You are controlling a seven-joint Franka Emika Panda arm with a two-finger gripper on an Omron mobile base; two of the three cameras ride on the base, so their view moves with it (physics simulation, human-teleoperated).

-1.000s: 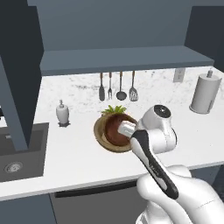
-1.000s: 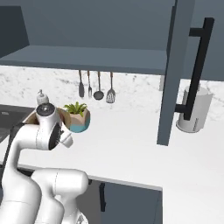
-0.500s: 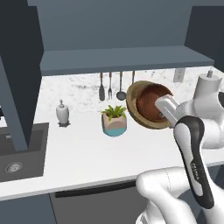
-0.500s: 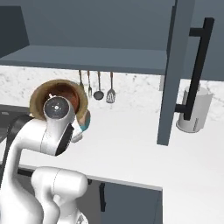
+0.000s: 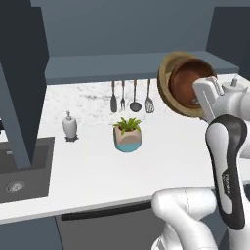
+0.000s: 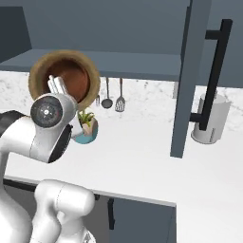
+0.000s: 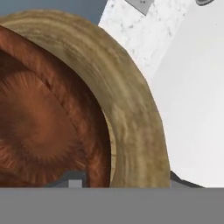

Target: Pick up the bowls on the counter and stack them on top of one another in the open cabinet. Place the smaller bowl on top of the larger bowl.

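Note:
The larger bowl (image 5: pixel 166 86), wide and tan, hangs in the air tilted on edge, its inside facing the base cameras. The smaller bowl (image 5: pixel 188 82), dark reddish-brown, sits nested inside it. My gripper (image 5: pixel 203 98) is shut on their rims at the lower right. One finger is inside the smaller bowl (image 7: pixel 39 122) and the other is outside the larger bowl's rim (image 7: pixel 131 105). The pair is level with the cabinet shelf (image 5: pixel 117 65), well above the counter (image 5: pixel 93 161). From the right I see the larger bowl (image 6: pixel 38 76), the smaller bowl (image 6: pixel 72 78) and the gripper (image 6: pixel 57 88).
A beige-and-teal plant pot (image 5: pixel 128 136) stands mid-counter, with a soap bottle (image 5: pixel 69 125) to its left. Utensils (image 5: pixel 131 97) hang on the back wall. The sink (image 5: pixel 14 171) lies far left. The open cabinet door (image 6: pixel 187 80) juts out beside a paper-towel roll (image 6: pixel 209 118).
The arm has lifted both nested bowls off the counter by the plant pot, carried them up and rightward, and tipped them on edge at shelf height.

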